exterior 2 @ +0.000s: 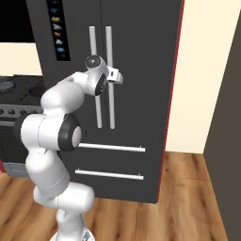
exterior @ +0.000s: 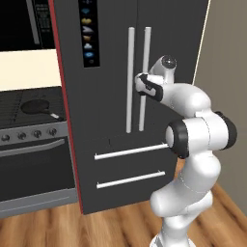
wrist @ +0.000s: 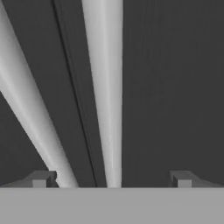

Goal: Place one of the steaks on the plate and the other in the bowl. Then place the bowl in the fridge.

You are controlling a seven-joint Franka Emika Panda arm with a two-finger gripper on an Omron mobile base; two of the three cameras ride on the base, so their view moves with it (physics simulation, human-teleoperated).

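The fridge (exterior: 111,72) stands tall and dark with both doors closed; it also faces me in the right base view as the fridge (exterior 2: 141,70). My gripper (exterior: 141,83) is up against its two vertical silver bar handles (exterior: 130,58), at about mid-height. In the hand view my gripper (wrist: 111,179) is open, its fingertips (wrist: 41,178) wide apart, and one bar handle (wrist: 107,87) runs up between them. The other bar handle (wrist: 26,100) slants down to just inside the left fingertip. Nothing is held. The steaks, the plate and the bowl are out of view.
Left of the fridge is a black oven (exterior: 34,159) with knobs, and a dark frying pan (exterior: 36,107) rests on its burners. Two drawer handles (exterior: 130,152) run across the fridge's lower part. A beige wall (exterior 2: 207,75) stands to the right, above wooden floor (exterior 2: 188,202).
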